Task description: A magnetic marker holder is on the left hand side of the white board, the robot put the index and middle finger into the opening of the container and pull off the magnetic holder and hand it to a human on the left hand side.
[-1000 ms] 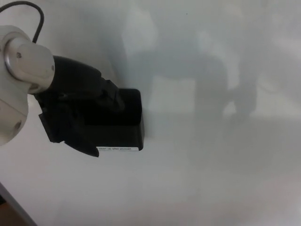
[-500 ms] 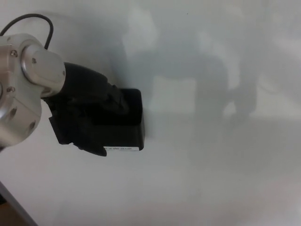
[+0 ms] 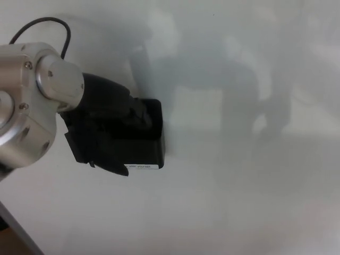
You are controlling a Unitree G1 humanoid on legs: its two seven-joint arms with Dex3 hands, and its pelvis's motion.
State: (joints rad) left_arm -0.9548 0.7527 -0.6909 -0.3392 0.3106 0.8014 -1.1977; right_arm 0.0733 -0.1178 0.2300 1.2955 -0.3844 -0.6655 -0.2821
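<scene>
At the left of your view, the left hand lies over the black marker holder, its fingers reaching in at the holder's top; whether they clamp it, you cannot tell. The holder sits against the whiteboard, with the board's bare face stretching off to its right.

**Layout at the whiteboard**

I saw the whiteboard filling nearly the whole frame. The marker holder sat on it left of centre, with a label strip along its lower edge. My left hand lay directly to the holder's left, overlapping its left side. The wrist joint occupied the left edge of the frame, behind the hand. A cable looped above the wrist in the upper left corner.
</scene>
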